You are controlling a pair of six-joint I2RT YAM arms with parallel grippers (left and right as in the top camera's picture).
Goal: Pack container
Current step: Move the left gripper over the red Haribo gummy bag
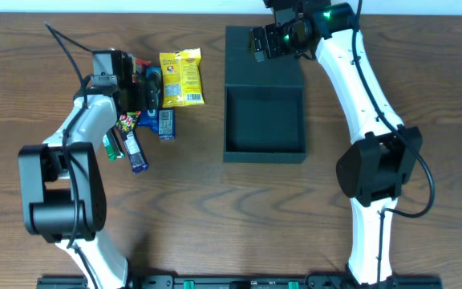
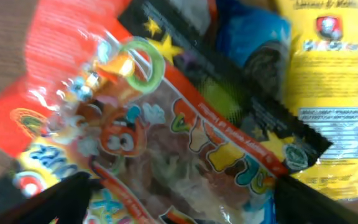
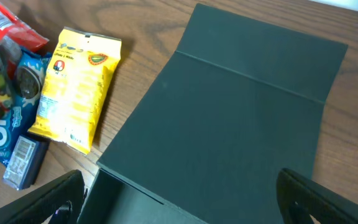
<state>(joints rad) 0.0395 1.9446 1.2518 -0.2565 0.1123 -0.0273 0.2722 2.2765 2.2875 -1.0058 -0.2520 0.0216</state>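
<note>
Left claw (image 2: 182,193) wide apart over snack packets (image 1: 181,78), right claw (image 3: 182,190) likewise above the lid (image 3: 253,106) of the box (image 1: 265,120), far counter (image 1: 439,64) edge.

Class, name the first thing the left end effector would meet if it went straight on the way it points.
Most likely the clear orange-trimmed sweet packet atop the snack pile; depth is unclear.

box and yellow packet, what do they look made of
The box looks like stiff cardboard with a matte dark finish: flat panels, a sharp fold line at the flap, no shine. The yellow packet looks like thin printed plastic film, slightly glossy, with a sealed top edge and soft wrinkles; a foil lining cannot be ruled out.
</note>
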